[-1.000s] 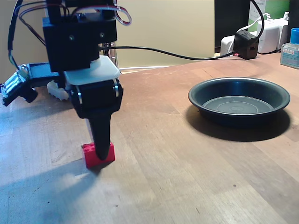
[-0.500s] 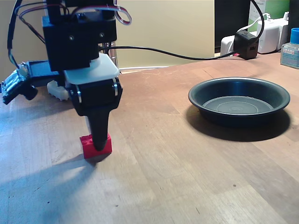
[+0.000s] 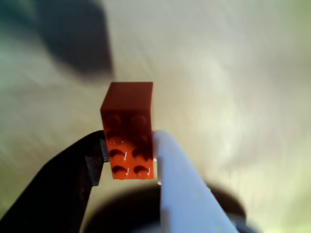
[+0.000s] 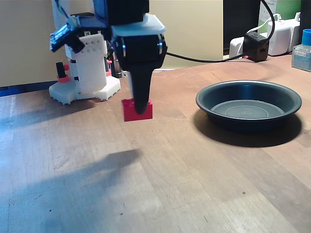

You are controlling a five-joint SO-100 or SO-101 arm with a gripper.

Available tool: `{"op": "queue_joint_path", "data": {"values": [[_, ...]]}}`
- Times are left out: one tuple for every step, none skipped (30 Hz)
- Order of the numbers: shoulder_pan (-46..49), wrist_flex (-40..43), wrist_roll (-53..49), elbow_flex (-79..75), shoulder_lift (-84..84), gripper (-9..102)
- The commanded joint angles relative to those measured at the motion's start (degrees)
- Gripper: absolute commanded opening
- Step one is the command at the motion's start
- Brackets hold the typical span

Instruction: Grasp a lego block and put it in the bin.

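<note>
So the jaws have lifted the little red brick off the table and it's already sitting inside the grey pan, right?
Not quite. The jaws do hold the red brick lifted off the table, but the fixed view shows it hanging well left of the grey pan, not inside it.

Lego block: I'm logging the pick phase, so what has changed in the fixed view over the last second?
The gripper, shut on the lego block, has lifted it off the table and carried it rightward in the fixed view, toward the bin. The wrist view shows the block pinched between the fingers. The bin stayed put.
</note>
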Motion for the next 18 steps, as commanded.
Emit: {"op": "queue_joint_path", "data": {"values": [[-5.10, 0.70, 8.35, -1.76, 2.90, -1], [-6.94, 0.53, 10.99, -1.93, 2.64, -1], [-8.70, 0.09, 13.27, -2.02, 2.37, -1], [-10.20, -0.09, 15.12, -2.02, 2.29, -1], [-11.43, -0.09, 16.79, -2.02, 2.29, -1], [-12.57, -0.18, 18.11, -2.02, 2.29, -1], [-13.62, -0.18, 19.51, -2.02, 2.29, -1], [-14.85, -0.18, 21.01, -2.11, 2.29, -1], [-16.17, -0.18, 22.85, -2.11, 2.29, -1], [-17.58, -0.18, 24.87, -2.11, 2.29, -1], [-18.81, -0.26, 26.81, -2.20, 2.29, -1], [-19.95, -0.26, 28.56, -2.90, 2.20, -1], [-21.01, -0.18, 30.23, -3.78, 2.20, -1], [-22.06, -0.18, 31.82, -4.57, 2.20, -1], [-23.12, -0.18, 33.49, -5.45, 2.11, -1], [-24.17, -0.18, 35.33, -6.24, 2.11, -1], [-25.22, -0.26, 37.00, -6.77, 2.02, -1], [-26.02, -0.35, 38.58, -7.38, 2.02, -1]]}}
